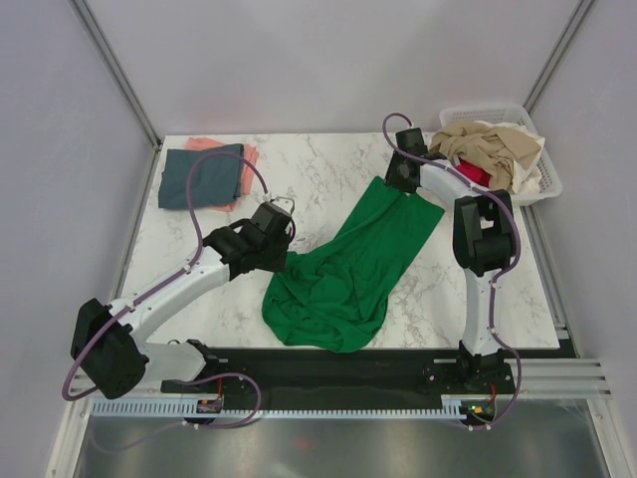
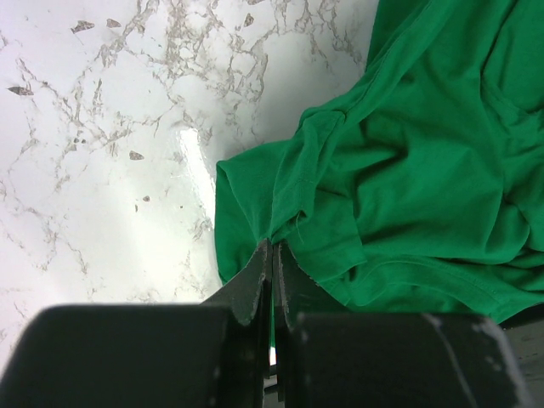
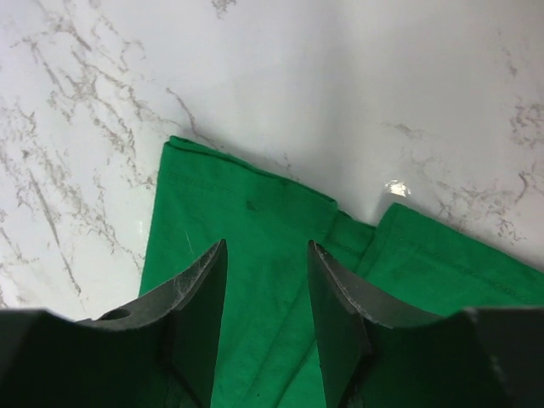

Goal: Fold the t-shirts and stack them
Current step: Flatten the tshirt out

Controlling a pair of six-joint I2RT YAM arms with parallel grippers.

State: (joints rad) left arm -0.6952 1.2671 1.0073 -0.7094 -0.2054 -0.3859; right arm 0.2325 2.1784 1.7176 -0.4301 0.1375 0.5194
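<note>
**Green t-shirt (image 1: 353,264) lying diagonally on the tabletop (image 1: 318,169), near end bunched.**
The left gripper (image 2: 272,251) is clenched on a fold at the shirt's left edge. The right gripper (image 3: 266,246) hangs released over the far hem corner, apparently just above the cloth. It should pinch that corner first, then both should draw apart low and evenly to flatten the wrinkles. The glossy marble looks slick. A folded blue-grey tee (image 1: 204,177) sits on a salmon tee (image 1: 249,159) at far left, a white basket (image 1: 478,108) stands at far right, and pale walls (image 1: 299,60) surround the table.
</note>
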